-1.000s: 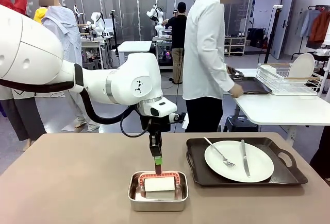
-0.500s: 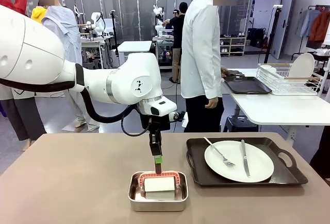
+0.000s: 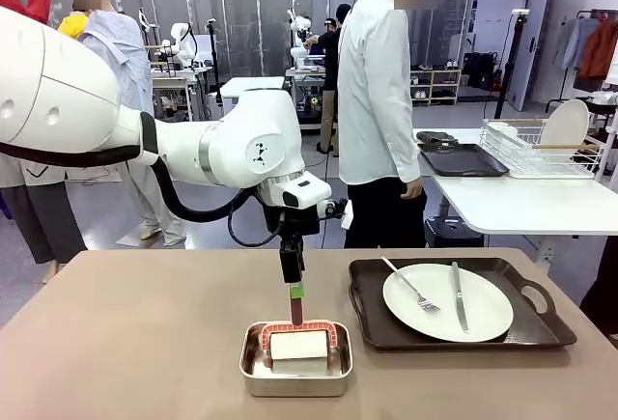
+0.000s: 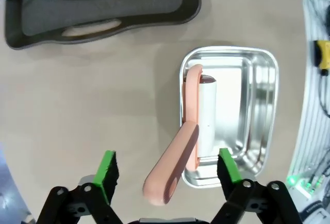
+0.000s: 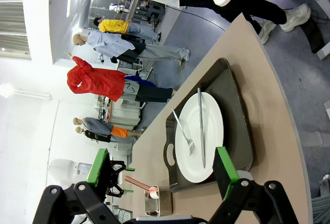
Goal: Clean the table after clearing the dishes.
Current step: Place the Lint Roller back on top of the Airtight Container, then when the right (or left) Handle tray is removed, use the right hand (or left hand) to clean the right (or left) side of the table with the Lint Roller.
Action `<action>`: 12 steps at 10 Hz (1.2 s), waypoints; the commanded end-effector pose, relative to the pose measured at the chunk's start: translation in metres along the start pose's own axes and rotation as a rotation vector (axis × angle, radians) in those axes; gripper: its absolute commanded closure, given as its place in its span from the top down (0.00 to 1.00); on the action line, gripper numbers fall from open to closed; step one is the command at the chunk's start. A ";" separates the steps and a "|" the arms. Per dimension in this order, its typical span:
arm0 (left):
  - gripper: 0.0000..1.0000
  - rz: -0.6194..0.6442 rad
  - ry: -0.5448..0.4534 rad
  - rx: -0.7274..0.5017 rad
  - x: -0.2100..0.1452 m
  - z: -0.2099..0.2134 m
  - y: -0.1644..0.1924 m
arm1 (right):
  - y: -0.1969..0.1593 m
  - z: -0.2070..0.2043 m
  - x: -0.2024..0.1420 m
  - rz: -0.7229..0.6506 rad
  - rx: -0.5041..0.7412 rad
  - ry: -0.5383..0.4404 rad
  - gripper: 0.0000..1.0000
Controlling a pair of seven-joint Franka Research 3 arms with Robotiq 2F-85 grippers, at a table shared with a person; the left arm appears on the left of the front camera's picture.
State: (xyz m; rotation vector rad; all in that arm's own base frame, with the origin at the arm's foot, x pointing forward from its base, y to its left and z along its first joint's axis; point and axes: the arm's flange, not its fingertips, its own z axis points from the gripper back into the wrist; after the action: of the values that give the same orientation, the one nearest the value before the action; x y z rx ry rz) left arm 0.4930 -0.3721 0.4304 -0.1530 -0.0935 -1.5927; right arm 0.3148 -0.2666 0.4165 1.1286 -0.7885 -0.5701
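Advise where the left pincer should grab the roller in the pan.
Grip the pink handle near its free end, from above. It rises out of the steel pan toward the open left pincer; the white drum lies low inside the pan walls.

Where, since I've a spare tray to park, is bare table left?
The table is bare across its whole left half, left of the steel pan, and along the near strip before the tray. Crowded: the middle, where the left gripper hangs over the pan.

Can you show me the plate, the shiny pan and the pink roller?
plate (image 3: 486,302), front view, bare white part near its right edge.
shiny pan (image 4: 269,105), left wrist view, its side wall.
pink roller (image 4: 172,170), left wrist view, middle of its handle.
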 end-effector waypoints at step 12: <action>1.00 0.004 -0.008 0.016 -0.003 0.011 0.003 | 0.001 0.003 -0.002 0.007 0.007 -0.002 1.00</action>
State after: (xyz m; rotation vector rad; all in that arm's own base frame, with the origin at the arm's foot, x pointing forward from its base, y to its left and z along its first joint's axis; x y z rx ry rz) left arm 0.4967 -0.3679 0.4385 -0.1539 -0.1067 -1.5872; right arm 0.3147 -0.2666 0.4165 1.1286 -0.7886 -0.5702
